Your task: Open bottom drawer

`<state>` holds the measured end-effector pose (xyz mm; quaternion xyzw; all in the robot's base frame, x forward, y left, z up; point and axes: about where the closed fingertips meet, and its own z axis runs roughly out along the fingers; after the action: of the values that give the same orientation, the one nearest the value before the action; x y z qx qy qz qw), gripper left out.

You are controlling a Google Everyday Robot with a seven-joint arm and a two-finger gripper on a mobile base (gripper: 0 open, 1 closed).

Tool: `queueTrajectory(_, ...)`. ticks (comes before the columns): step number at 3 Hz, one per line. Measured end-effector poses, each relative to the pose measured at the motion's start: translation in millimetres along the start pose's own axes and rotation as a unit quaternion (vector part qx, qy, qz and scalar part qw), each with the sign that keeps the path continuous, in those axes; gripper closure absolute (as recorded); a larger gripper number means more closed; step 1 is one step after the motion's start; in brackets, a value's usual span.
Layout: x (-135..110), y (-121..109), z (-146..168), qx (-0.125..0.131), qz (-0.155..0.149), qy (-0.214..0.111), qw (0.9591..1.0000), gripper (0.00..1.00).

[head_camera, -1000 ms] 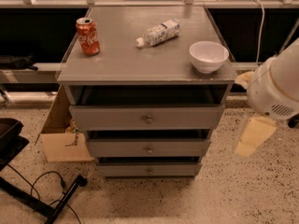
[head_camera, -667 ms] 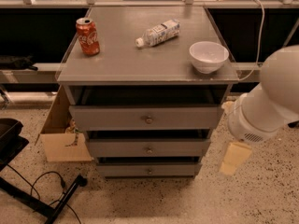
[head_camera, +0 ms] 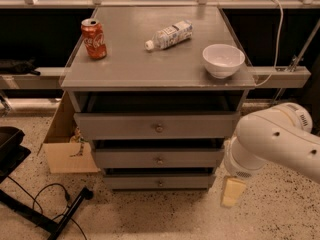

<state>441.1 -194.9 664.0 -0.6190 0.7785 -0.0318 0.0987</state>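
Camera view: the bottom drawer (head_camera: pixel 135 182), the slimmest of three grey fronts, sits at 6 o'clock from the frame's centre. It looks closed, with its small brass knob (head_camera: pixel 160 183) in the middle. The claw (head_camera: pixel 233 191) hangs low at about 3 o'clock from that knob, beyond the cabinet's right corner and clear of it. It is wide apart. The task looks barely begun, since the claw has not reached the knob.

The knob is small and round, so a slightly off-centre closure could slip off and leave the drawer shut. The middle drawer (head_camera: pixel 130 158) has a matching knob directly at 12 o'clock from the target, so coming in too high could open the wrong one. The bulky white arm (head_camera: pixel 272 139) is close to the cabinet's right side. A sweep toward 9 o'clock could knock the frame and jolt the white bowl (head_camera: pixel 223 60) near the worktop (head_camera: pixel 125 66) edge, or roll the lying bottle (head_camera: pixel 169 35).
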Motion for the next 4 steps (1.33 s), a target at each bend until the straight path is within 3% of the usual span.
queueTrajectory(1,6.7,-0.4,57.1,-0.019,0.000,0.005,0.9998,0.00)
queueTrajectory(2,6.7,-0.4,57.1,-0.019,0.000,0.005,0.9998,0.00)
queueTrajectory(3,3.1,6.8,81.7,-0.023,-0.011,0.013,0.9996,0.00)
queueTrajectory(4,2.5,19.2,135.0,-0.030,-0.033,0.001,0.9990,0.00)
